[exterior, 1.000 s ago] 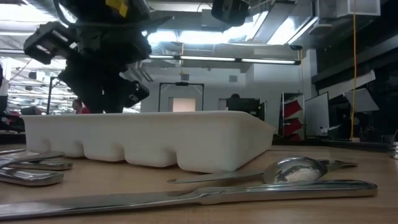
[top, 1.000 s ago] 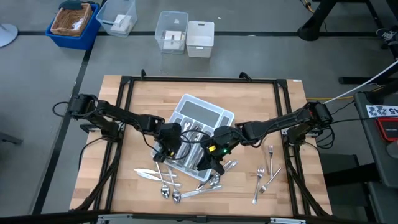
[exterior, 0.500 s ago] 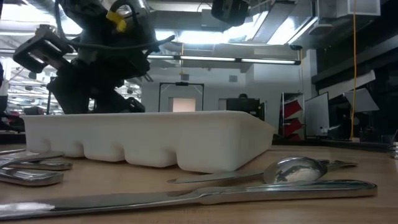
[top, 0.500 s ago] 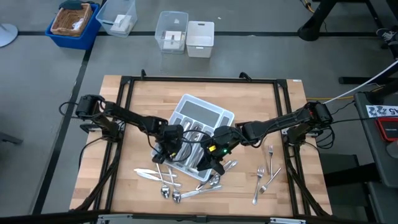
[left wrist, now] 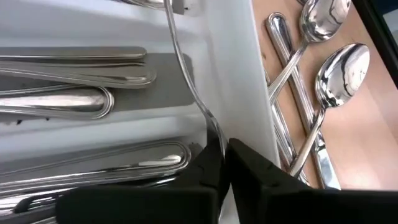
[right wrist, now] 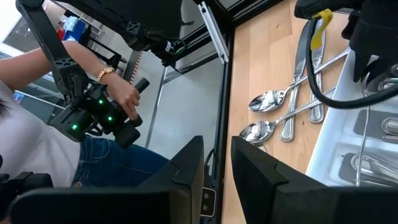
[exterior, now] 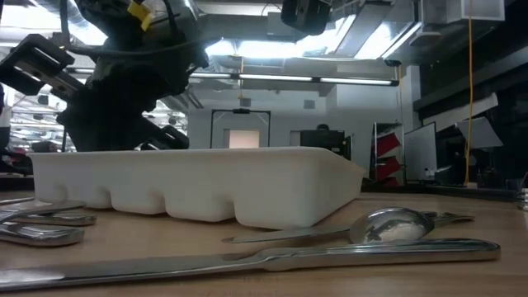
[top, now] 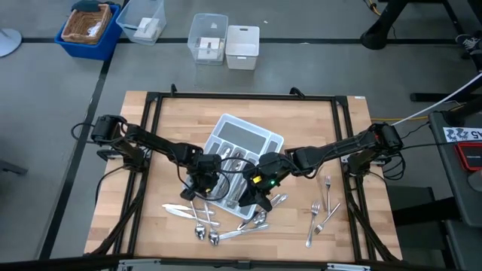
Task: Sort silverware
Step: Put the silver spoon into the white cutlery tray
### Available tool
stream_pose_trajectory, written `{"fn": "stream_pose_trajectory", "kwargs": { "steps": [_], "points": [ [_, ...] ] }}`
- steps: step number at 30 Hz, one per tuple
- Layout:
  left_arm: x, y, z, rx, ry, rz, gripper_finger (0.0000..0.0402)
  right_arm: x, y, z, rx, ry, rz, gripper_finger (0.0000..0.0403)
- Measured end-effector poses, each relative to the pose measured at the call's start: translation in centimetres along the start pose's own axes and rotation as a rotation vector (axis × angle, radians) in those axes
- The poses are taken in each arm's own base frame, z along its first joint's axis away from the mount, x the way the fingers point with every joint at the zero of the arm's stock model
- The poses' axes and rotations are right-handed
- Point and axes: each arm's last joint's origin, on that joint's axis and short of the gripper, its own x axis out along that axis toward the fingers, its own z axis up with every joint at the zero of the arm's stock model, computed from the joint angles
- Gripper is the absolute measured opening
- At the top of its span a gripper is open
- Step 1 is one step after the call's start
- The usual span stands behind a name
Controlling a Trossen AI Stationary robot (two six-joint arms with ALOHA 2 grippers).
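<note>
On the wooden table (top: 151, 150), loose silverware (top: 226, 226) lies near the tray (top: 260, 137). The left gripper (left wrist: 222, 163), over the tray, is clenched on the thin handle of a piece of silverware. The right gripper (right wrist: 216, 163) stands apart, empty. Beyond, a person (right wrist: 37, 143) holds a controller.

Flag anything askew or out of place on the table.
The cutlery tray sits skewed to the table's edges. Spoons and a knife lie jumbled beside it, with forks scattered apart near the right arm's side, all unsorted.
</note>
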Motion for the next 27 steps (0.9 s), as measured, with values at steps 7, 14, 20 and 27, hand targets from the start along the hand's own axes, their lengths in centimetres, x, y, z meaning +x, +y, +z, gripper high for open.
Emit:
{"fn": "stream_pose_trajectory", "kwargs": {
  "steps": [7, 14, 20, 27],
  "points": [
    [-0.9, -0.4, 0.3, 0.035, -0.030, 0.019, 0.0007, 0.0, 0.0, 0.1, -0.003, -0.006, 0.004, 0.0085],
    [-3.5, -1.0, 1.0, 0.233, -0.054, 0.260, 0.0004, 0.0, -0.1, 0.0, 0.001, -0.012, -0.020, 0.0085],
    [-4.7, -1.0, 2.0, 0.553, 0.070, 0.685, 0.0005, 0.0, -0.6, -0.2, 0.021, -0.031, -0.125, 0.0085],
    [-5.0, -0.6, 3.5, 0.878, 0.139, 0.882, 0.0007, -0.1, -0.9, -0.4, 0.034, -0.036, -0.177, 0.0085]
  ]
}}
